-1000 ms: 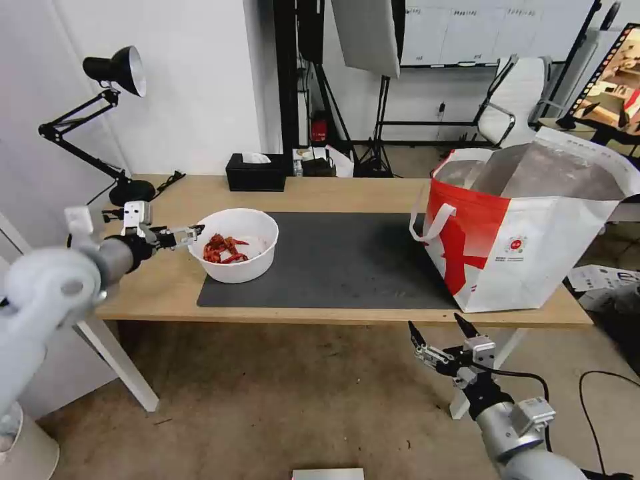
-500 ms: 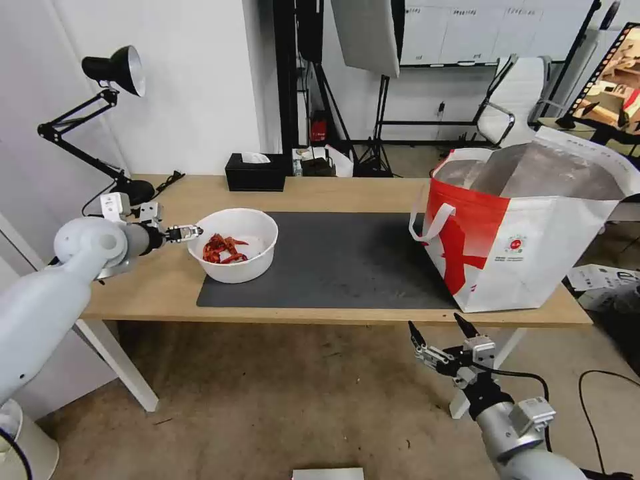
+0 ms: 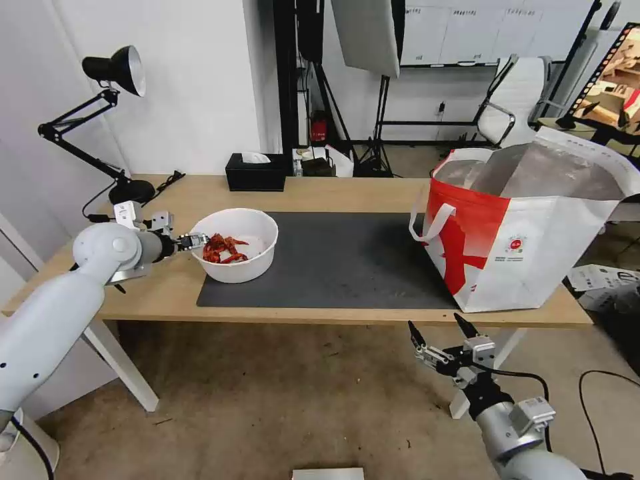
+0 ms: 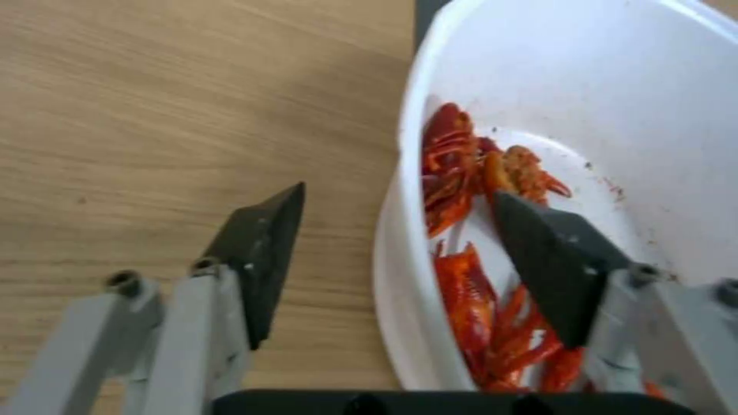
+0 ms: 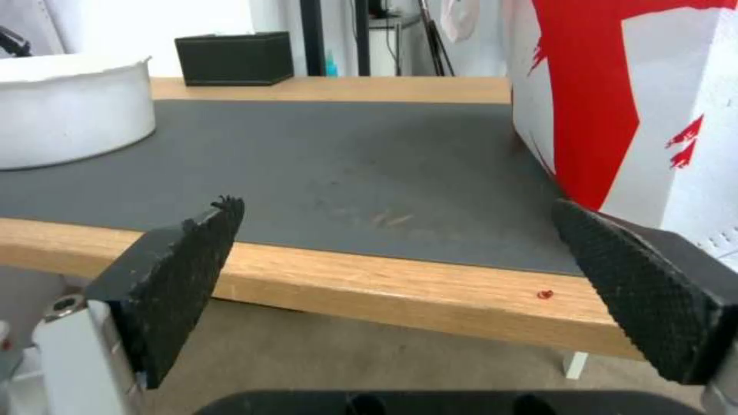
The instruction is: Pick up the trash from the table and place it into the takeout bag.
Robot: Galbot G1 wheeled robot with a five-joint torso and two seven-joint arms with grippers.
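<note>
Red food scraps (image 3: 223, 248) are held in the white bowl (image 3: 235, 244), which sits on the dark mat's (image 3: 347, 257) left end on the table (image 3: 333, 190). Its left rim is straddled by the left gripper (image 4: 396, 230), partly open and unclamped. The right gripper (image 3: 443, 331), agape and empty, is held in front of the table edge, before the foil-lined takeout bag (image 3: 523, 230).

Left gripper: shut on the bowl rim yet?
No. The left gripper is open, with one finger outside the bowl over the table and the other inside, neither touching the rim.
</note>
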